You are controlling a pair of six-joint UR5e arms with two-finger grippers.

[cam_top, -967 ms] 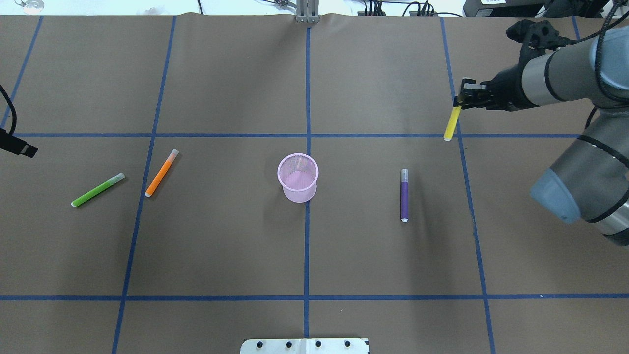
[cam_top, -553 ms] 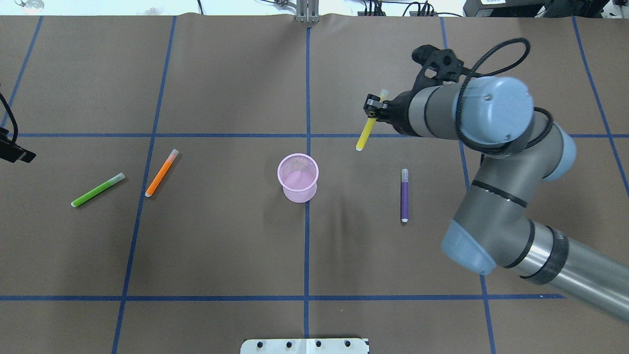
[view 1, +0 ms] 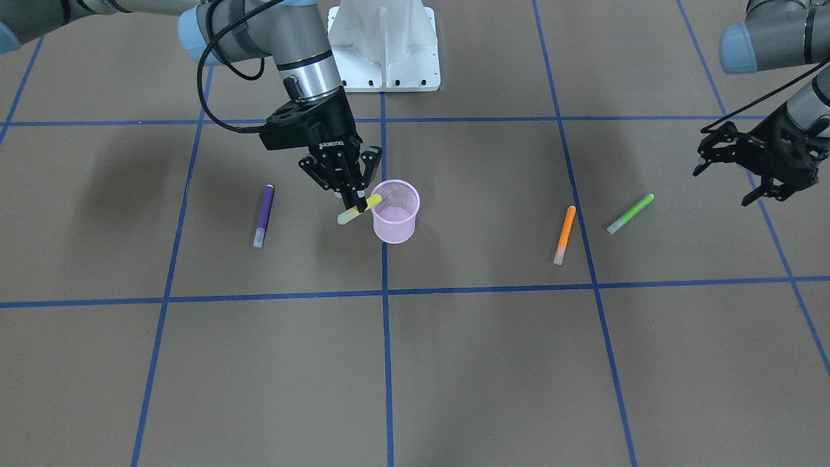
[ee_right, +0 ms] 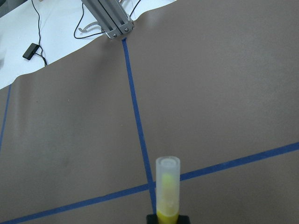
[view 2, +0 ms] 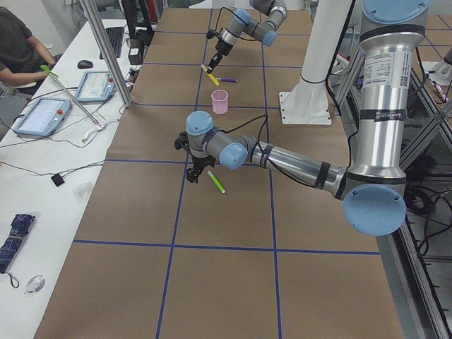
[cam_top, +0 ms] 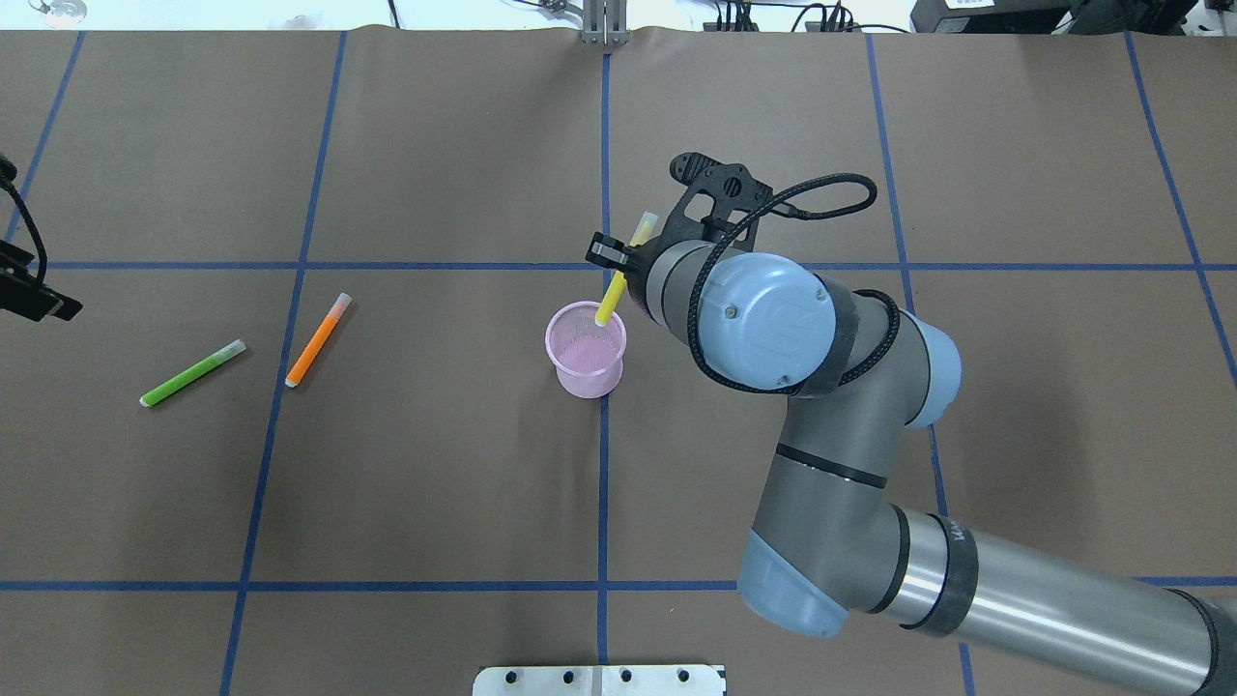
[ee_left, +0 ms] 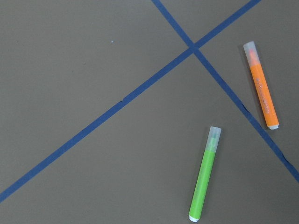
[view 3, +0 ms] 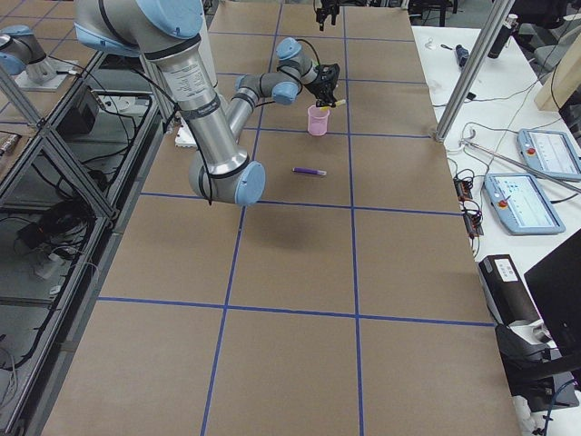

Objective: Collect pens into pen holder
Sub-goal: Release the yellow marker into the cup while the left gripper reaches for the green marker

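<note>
As our right gripper [view 1: 355,202] stands: clamped on yellow pen [view 1: 347,216], one end over cup [view 1: 396,224] rim.
Left gripper [view 1: 720,188]: we see it spread wide, empty.

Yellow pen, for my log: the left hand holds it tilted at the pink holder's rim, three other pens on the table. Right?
No: the right hand holds the yellow pen, per the overhead view. It tilts at the rim of the pink holder; purple pen, orange pen and green pen lie on the table.
</note>
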